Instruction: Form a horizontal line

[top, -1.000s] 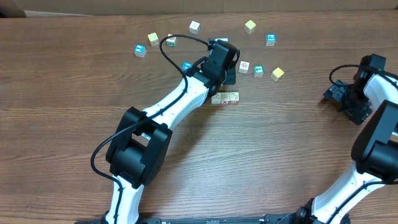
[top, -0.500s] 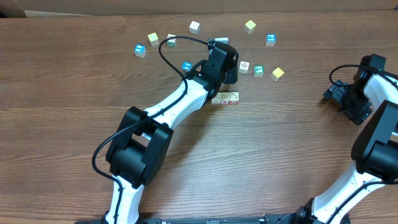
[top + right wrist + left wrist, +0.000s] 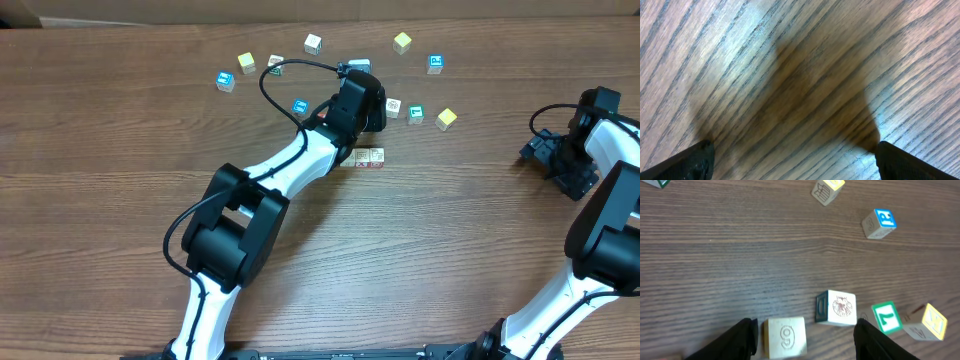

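Note:
The horizontal line (image 3: 370, 157) is a short row of whitish cubes touching side by side at mid-table; my left arm covers its left end, and it is out of both wrist views. Just behind the row, my left gripper (image 3: 365, 118) (image 3: 806, 326) is open and low over the table. A pale cube marked "9" (image 3: 786, 337) sits between its fingers, close to the left finger and well apart from the right one. My right gripper (image 3: 540, 155) (image 3: 793, 150) stands open over bare wood at the right edge, nothing between its fingers.
Beside the left gripper sit a shell-printed cube (image 3: 837, 307) (image 3: 392, 107), a green "7" cube (image 3: 886, 317) (image 3: 416, 114) and a yellow cube (image 3: 930, 321) (image 3: 446, 119). Further back lie a blue cube (image 3: 435, 63), a yellow cube (image 3: 402, 42), a white cube (image 3: 313, 43) and several more at the far left (image 3: 246, 62).
The left gripper's jaws have opened wider. The left arm's elbow has swung slightly right and now covers more of the row's left end. The right arm has not moved.

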Controlling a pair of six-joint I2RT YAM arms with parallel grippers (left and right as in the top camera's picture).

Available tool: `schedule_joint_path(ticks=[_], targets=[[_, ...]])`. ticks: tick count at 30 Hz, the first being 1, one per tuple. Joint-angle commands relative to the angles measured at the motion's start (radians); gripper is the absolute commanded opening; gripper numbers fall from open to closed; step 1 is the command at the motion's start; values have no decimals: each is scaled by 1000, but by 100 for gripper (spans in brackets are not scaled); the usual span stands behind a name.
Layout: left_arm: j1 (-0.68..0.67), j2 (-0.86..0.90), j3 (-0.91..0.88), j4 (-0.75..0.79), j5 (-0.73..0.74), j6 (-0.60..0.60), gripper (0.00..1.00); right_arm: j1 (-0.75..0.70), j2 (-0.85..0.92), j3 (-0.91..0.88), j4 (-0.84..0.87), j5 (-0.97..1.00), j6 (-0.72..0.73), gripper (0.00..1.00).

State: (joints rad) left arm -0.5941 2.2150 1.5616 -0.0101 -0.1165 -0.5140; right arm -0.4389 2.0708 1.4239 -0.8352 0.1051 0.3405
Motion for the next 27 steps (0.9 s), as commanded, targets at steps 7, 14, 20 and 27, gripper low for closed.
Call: schedule_joint_path(ticks=[7, 14, 20, 27], targets=[[-5, 78, -4, 61, -33, 58, 59, -6, 11, -9, 0, 26, 0, 100], [-2, 89, -4, 71, -33, 72, 58, -6, 11, -10, 0, 26, 0, 100], [-7, 103, -4, 72, -33, 72, 56, -6, 11, -9, 0, 26, 0, 100], [-8, 120, -4, 93, -33, 74, 56, -6, 11, -9, 0, 26, 0, 100]])
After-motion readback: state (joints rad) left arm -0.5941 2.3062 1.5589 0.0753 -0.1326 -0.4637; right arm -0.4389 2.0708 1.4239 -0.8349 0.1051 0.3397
